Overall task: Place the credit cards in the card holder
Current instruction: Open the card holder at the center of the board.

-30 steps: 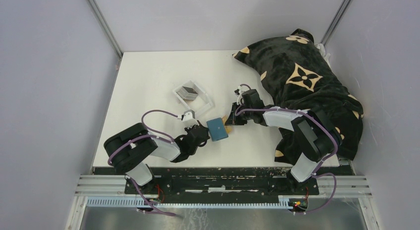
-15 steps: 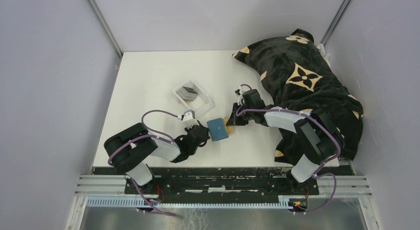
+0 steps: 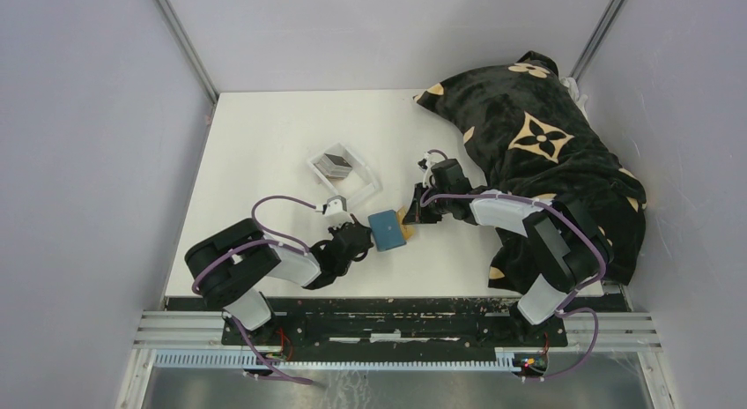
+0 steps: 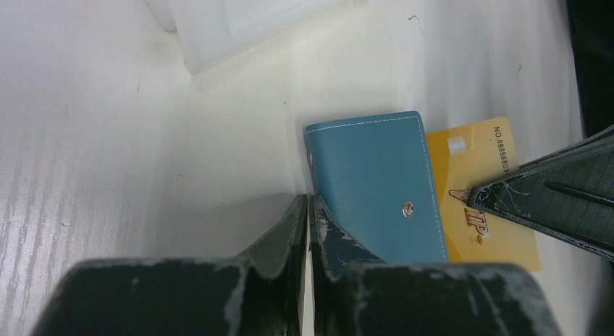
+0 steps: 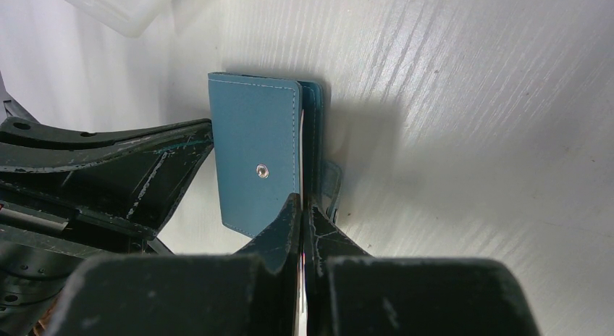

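The teal card holder (image 3: pixel 387 230) is between my two grippers, seen close in the left wrist view (image 4: pixel 369 177) and the right wrist view (image 5: pixel 253 148). My left gripper (image 3: pixel 365 236) (image 4: pixel 310 203) is shut on its left edge. A gold credit card (image 3: pixel 404 217) (image 4: pixel 479 169) sticks out of the holder's right side, and my right gripper (image 3: pixel 413 214) (image 5: pixel 303 203) is shut on it, edge-on between the flaps. More dark credit cards (image 3: pixel 336 162) sit in the clear tray (image 3: pixel 359 191).
A black pillow with tan flower marks (image 3: pixel 537 145) fills the table's right side, right behind the right arm. The clear tray's corner (image 4: pixel 239 24) (image 5: pixel 116 6) stands just beyond the card holder. The left gripper's fingers (image 5: pixel 137 162) touch the holder's left edge.
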`<state>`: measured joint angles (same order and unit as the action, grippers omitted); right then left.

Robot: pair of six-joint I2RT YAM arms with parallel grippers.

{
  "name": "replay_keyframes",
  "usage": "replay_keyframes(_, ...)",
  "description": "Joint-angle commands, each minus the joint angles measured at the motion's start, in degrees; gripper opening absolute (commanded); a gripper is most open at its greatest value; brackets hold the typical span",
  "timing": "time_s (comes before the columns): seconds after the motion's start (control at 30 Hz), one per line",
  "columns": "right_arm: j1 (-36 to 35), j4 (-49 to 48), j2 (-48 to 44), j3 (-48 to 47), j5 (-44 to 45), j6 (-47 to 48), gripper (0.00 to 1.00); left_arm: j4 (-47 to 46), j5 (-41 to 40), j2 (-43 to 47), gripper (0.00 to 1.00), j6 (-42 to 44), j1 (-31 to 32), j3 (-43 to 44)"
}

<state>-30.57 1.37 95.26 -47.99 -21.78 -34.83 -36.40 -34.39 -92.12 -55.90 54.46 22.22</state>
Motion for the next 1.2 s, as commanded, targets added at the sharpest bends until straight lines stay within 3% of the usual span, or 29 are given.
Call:
replay_keyframes(0.0,0.15,-1.43,-2.54,-1.67,-0.10,-0.10,0.01,2.91,0.47,-1.18,0.11,0.08,0.29,-0.98)
replay_keyframes(1.17,-0.37,-0.83,-3.79,-2.27,0.54,-0.40,0.01,2.92,0.71,-1.51,0.11,-0.37,0.30,-1.45)
